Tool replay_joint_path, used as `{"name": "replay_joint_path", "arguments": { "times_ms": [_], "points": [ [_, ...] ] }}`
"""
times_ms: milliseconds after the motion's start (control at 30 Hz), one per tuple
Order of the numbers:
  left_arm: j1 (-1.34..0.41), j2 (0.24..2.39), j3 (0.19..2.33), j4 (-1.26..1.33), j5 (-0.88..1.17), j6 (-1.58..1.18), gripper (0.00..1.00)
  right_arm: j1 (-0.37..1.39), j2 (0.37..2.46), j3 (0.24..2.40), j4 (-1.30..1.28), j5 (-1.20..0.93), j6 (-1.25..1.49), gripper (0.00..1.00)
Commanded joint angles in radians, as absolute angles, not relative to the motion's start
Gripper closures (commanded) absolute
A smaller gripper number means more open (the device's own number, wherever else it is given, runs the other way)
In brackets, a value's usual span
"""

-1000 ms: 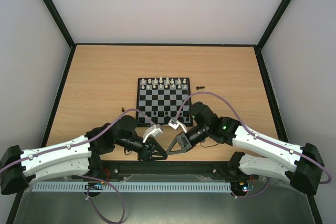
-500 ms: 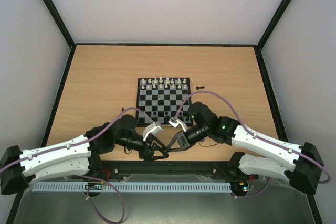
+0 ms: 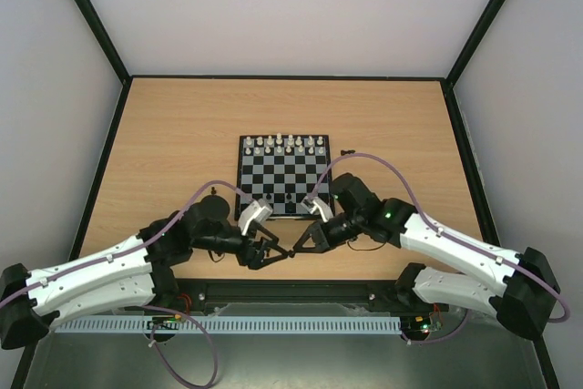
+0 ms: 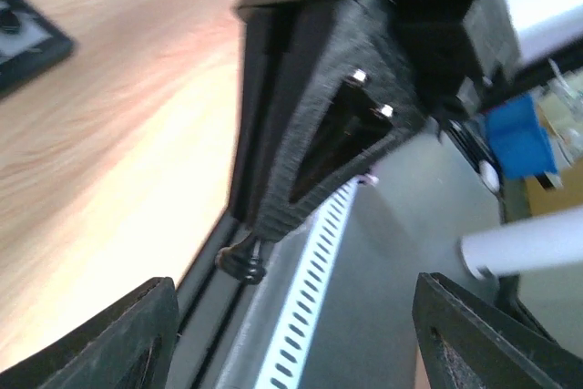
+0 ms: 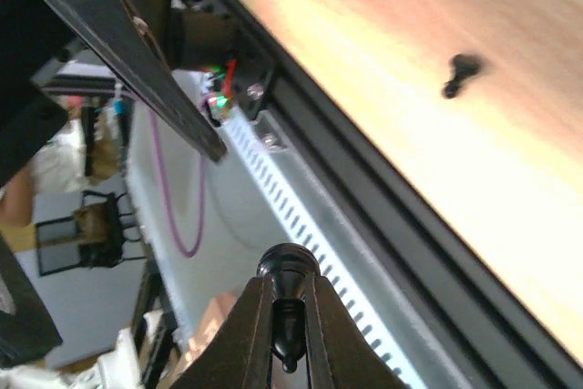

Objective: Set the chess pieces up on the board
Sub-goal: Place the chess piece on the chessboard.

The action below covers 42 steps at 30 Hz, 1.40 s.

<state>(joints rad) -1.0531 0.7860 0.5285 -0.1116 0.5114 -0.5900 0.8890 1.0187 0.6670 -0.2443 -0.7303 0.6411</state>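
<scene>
My right gripper [image 5: 288,302] is pinched shut on a black chess piece [image 5: 288,266] near the front edge of the table [image 3: 164,134], tip to tip with my left gripper [image 4: 291,307], whose fingers stand wide apart and bare. The board [image 3: 242,179] lies just beyond both, with white pieces [image 3: 284,145] along its far rows

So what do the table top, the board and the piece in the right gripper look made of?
Table top: pale wood-grain, probably laminate, faint sheen. Board: smooth black and grey checks, likely plastic. Piece in the right gripper: glossy black, likely moulded plastic.
</scene>
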Motion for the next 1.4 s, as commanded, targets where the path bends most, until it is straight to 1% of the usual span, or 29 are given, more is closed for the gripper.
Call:
{"name": "replay_joint_path", "arguments": {
  "times_ms": [0,167,300,533,767,967,1367],
  "points": [
    [-0.989,0.782,0.561,-0.208,0.374,-0.634,0.26,0.88,1.067,0.746,-0.435,-0.498,0.552,0.99],
    [-0.889,0.769,0.543,-0.279,0.262,-0.697,0.26,0.879,1.126,0.833,-0.552,-0.23,0.523,0.99],
    [-0.841,0.772,0.542,-0.345,0.113,-0.731,0.25,0.882,1.218,0.916,-0.634,-0.018,0.512,0.99],
    [-0.814,0.831,0.568,-0.394,-0.053,-0.768,0.25,0.897,1.394,1.079,-0.745,0.207,0.509,0.99],
    [-0.801,0.814,0.591,-0.448,-0.157,-0.765,0.25,0.927,1.556,1.204,-0.787,0.274,0.511,0.99],
    [-0.798,0.805,0.588,-0.443,-0.146,-0.76,0.24,0.936,1.67,1.248,-0.786,0.263,0.501,0.99],
    [-0.792,0.806,0.579,-0.423,-0.127,-0.749,0.24,0.937,1.77,1.295,-0.761,0.247,0.482,0.99]
  ]
}}
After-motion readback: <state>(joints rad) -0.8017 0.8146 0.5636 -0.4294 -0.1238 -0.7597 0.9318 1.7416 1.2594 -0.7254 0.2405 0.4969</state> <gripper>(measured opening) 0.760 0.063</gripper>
